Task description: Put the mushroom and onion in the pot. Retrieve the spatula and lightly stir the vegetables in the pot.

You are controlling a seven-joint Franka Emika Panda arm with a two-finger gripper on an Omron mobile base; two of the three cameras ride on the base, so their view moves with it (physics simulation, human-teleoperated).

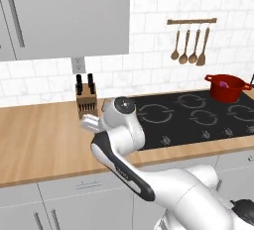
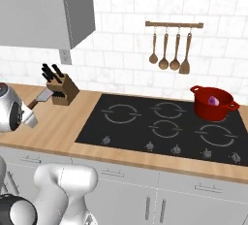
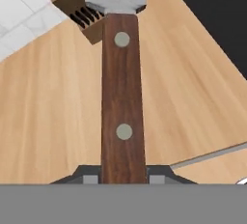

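**Spatula clamped in the gripper over the counter, onion in the pot**

Closest in the hand view, the gripper (image 3: 123,179) has its two fingertips pressed against either side of a dark brown wooden handle with two pale rivets: this is the spatula (image 3: 122,97), and the jaws are closed tight on it. The handle runs straight up the picture to a flat grey blade at the top edge. Beneath it lies the wooden counter (image 3: 43,121), with the knife block (image 3: 84,18) near the blade and a corner of the black cooktop (image 3: 217,10) at upper right.

From the left base view, the white arm bends over the counter in front of the knife block (image 1: 85,100), and the hand end sits just beside the block; the jaws themselves cannot be made out here. On the cooktop's far right burner stands the red pot (image 1: 227,88), and the purple onion (image 1: 224,82) lies inside it. Wooden spoons (image 1: 188,45) hang from a rail on the tiled wall above.

From the right base view, the spatula's grey blade (image 2: 43,96) pokes out from the hand at the left edge, touching or just short of the knife block. The pot stands at the back right of the cooktop, well apart from the arm, with the onion resting against its inner wall. Whether a mushroom is in there too cannot be told.
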